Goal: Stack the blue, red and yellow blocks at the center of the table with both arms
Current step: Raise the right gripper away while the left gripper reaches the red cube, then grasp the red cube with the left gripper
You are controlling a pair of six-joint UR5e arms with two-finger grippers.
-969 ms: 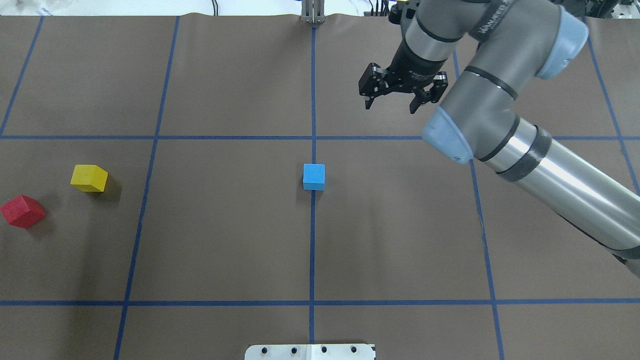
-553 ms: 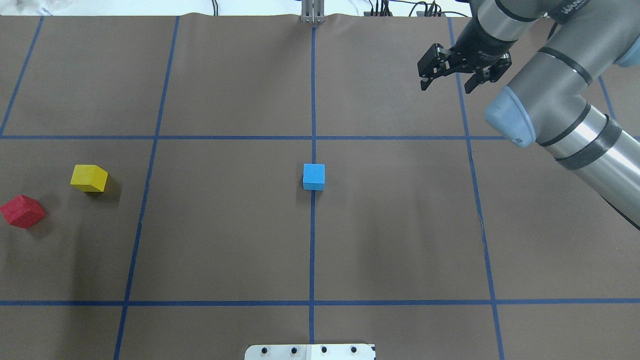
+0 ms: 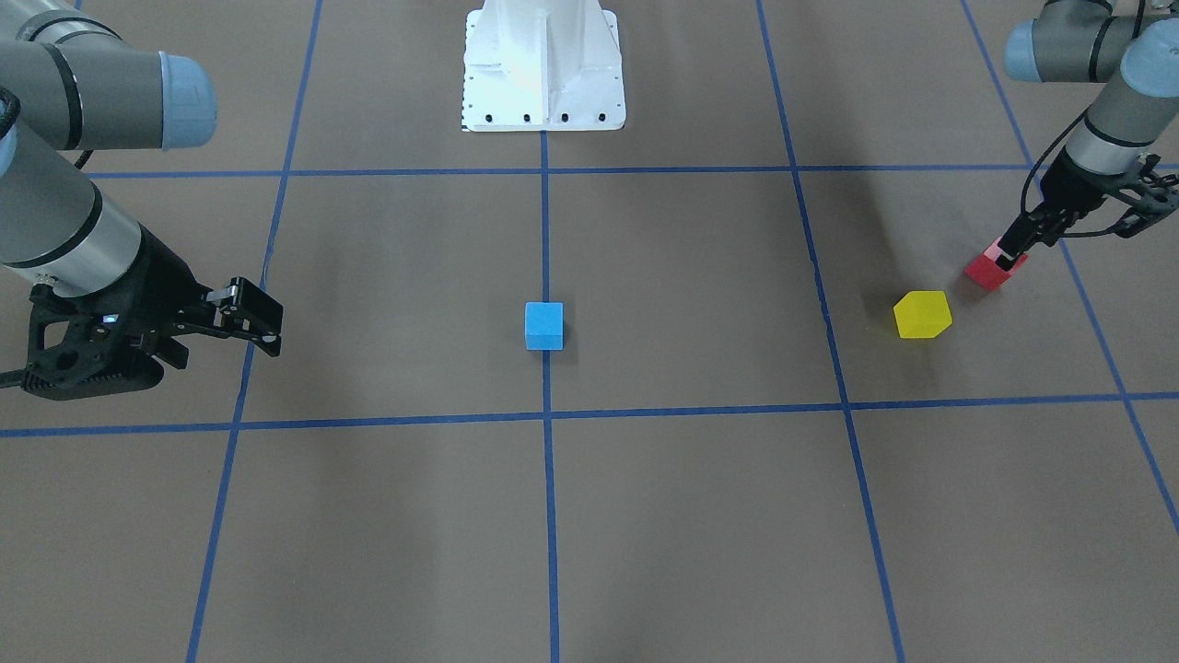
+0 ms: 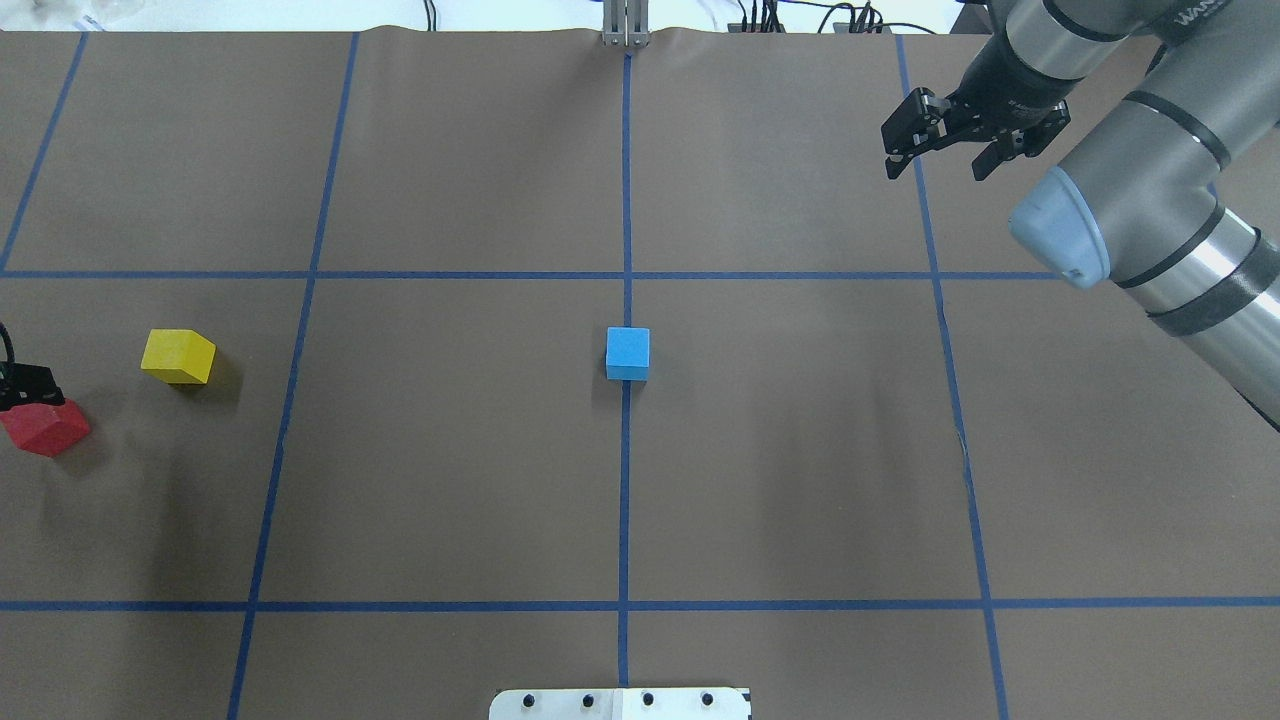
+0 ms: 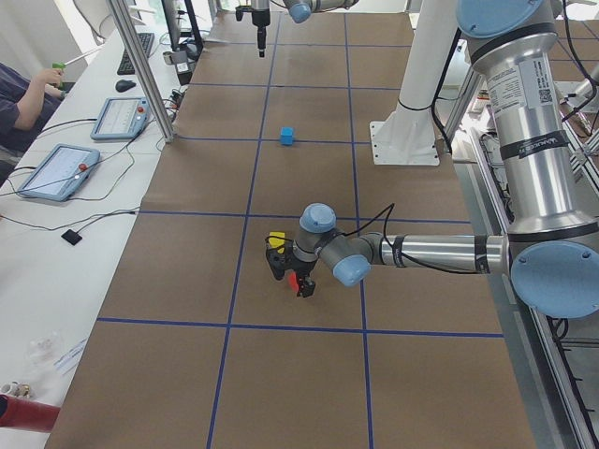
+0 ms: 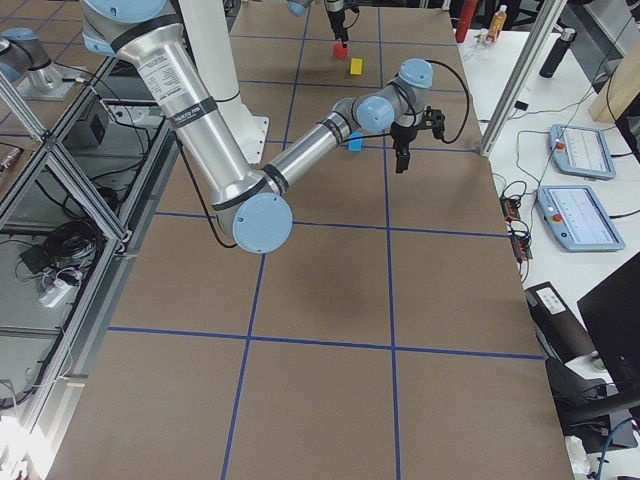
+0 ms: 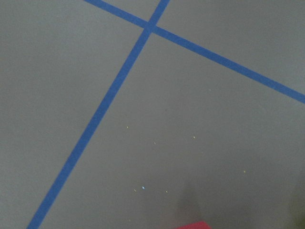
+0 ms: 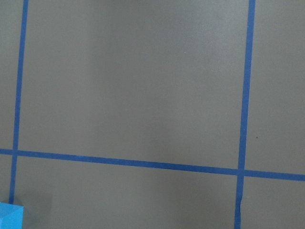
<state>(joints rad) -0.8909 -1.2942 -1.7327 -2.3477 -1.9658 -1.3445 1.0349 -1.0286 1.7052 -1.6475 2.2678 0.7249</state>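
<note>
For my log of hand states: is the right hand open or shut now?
Open. In the overhead view the right hand shows its two fingers spread well apart, with a clear gap between them and nothing held.

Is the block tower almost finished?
Not yet, it's only starting. Done: the blue block sits alone at the table's center. In hand: the left gripper hangs open at the red block, which is on the table. Left: stack red, then the yellow block lying nearby. The right gripper is open and empty.
</note>
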